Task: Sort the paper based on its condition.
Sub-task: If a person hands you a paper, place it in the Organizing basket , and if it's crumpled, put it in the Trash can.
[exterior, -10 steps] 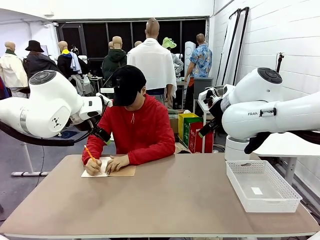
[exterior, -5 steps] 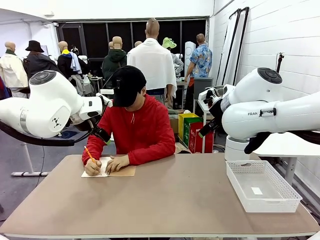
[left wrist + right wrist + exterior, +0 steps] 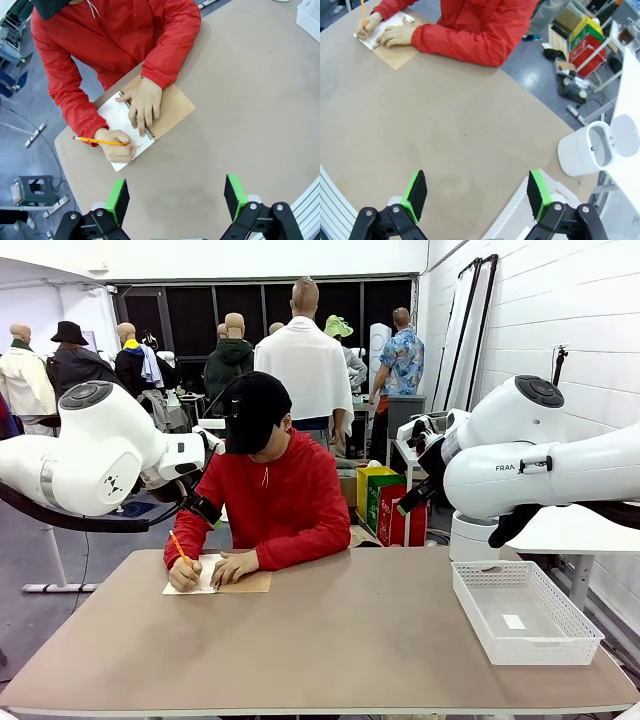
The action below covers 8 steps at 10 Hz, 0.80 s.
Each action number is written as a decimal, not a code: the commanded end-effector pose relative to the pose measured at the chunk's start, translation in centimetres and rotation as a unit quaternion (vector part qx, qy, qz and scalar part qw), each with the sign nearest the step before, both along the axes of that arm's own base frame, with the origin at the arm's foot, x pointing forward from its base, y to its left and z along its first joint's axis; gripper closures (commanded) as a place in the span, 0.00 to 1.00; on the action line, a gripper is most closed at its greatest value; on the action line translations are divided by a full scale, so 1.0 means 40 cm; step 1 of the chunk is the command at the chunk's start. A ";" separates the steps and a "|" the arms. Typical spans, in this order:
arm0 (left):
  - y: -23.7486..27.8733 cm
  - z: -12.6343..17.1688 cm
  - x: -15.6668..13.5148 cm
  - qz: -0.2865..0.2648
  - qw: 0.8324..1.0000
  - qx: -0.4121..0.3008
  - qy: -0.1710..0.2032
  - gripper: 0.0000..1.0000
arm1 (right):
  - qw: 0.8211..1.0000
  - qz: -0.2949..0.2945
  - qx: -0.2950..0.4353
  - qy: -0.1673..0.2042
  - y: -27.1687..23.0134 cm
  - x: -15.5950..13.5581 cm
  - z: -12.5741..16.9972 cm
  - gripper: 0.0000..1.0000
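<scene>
The paper as loose sheets is out of view. A person in a red top writes with an orange pencil (image 3: 100,142) on the white page of a spiral notebook (image 3: 172,107) with a brown cover, at the table's far left (image 3: 245,583); the other hand presses the notebook flat. My left gripper (image 3: 177,197) hangs open high above the table, on my side of the notebook, with nothing between its green pads. My right gripper (image 3: 477,195) is also open and empty, high over the table's right half, and the notebook (image 3: 395,55) lies far from it.
A white mesh basket (image 3: 540,648) stands at the table's right edge, holding only a small white label. At the table's far right corner, a white bin (image 3: 585,150) with an open lid stands on the tabletop. Both arms' elbows (image 3: 90,450) (image 3: 530,460) flank the table.
</scene>
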State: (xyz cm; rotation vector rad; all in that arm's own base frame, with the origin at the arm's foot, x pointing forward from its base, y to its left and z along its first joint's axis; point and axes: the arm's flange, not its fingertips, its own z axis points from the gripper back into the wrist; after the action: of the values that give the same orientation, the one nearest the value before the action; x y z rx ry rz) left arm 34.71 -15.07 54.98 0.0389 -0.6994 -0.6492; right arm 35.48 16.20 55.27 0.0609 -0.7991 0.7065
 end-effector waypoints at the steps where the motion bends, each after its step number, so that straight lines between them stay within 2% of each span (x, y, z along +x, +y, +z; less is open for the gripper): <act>1: -0.001 0.000 -0.001 -0.001 1.000 0.000 0.000 0.00 | 1.000 0.000 0.001 0.000 -0.001 0.001 0.000 0.00; 8: -0.001 0.000 -0.001 -0.001 1.000 0.000 0.000 0.00 | 1.000 0.000 0.001 0.000 -0.001 0.001 0.000 0.00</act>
State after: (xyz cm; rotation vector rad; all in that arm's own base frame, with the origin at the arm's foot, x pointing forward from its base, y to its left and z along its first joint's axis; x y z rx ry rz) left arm 34.72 -15.07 54.98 0.0389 -0.6994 -0.6492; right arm 35.48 16.20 55.27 0.0609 -0.7991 0.7065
